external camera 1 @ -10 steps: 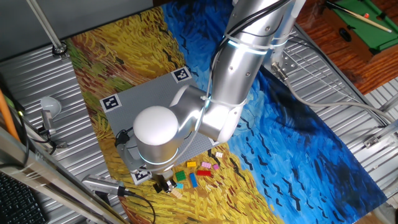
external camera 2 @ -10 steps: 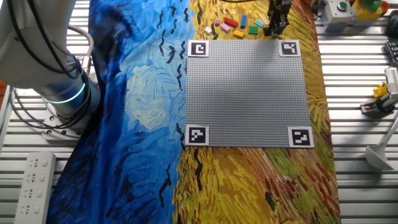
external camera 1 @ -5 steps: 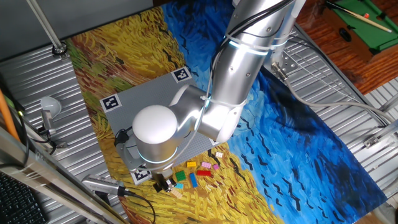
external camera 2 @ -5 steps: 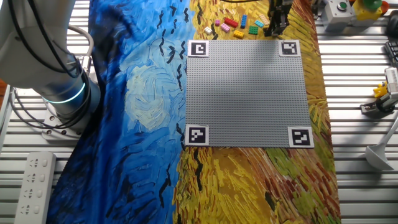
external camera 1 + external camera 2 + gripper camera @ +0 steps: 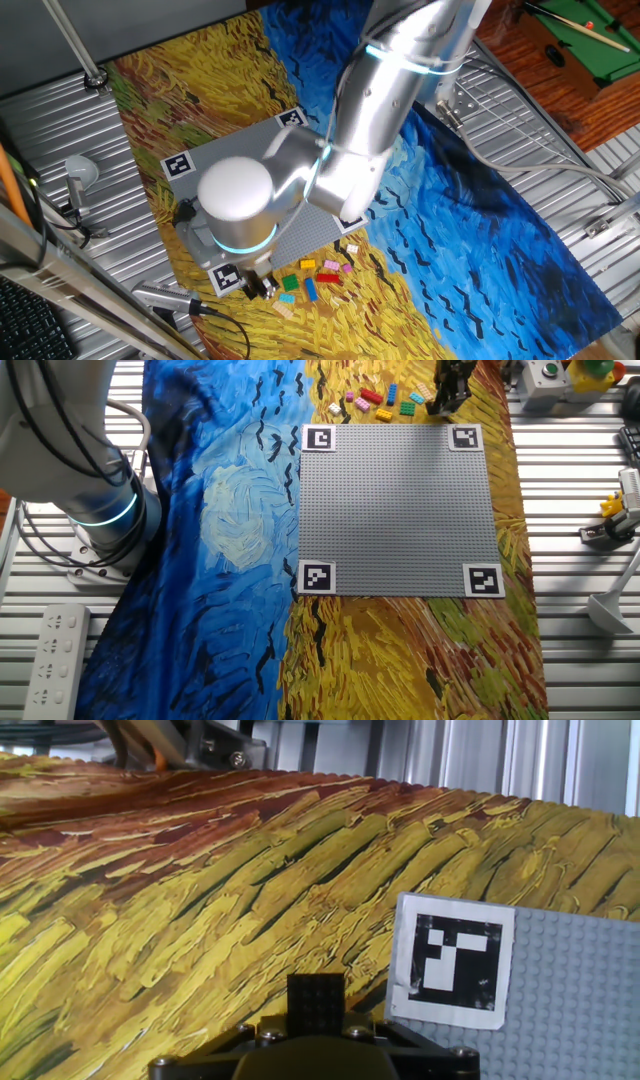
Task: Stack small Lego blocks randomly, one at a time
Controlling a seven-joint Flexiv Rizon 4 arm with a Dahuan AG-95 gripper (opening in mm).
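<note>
At the bottom centre of the hand view, the end effector (image 5: pixel 316 1020) gripped a flat black brick (image 5: pixel 316 1004), its studded face turned to the lens and its lower part sunk between the fingers. It hung above the painted cloth (image 5: pixel 180 910) on the bench, just beside a marker tag (image 5: pixel 452 960) at the corner of the grey baseplate (image 5: pixel 580 990). From the other fixed view, the end effector (image 5: pixel 447 390) stood at the top edge, right of centre, with the remaining small Lego blocks (image 5: pixel 385 402) strung out to its left, near the plate's upper edge. The first fixed view showed that same row low in the frame (image 5: pixel 315 278), with a tan piece (image 5: pixel 285 311) lying a little apart below it. By my reckoning these bricks were rigid, very light and smooth-sided, so they could twist or pop free under a skewed squeeze. The sound grip looked like flat opposite walls, low on the body, studs left bare for mating. The black one seemed held that way, though how squarely I couldn't tell.
</note>
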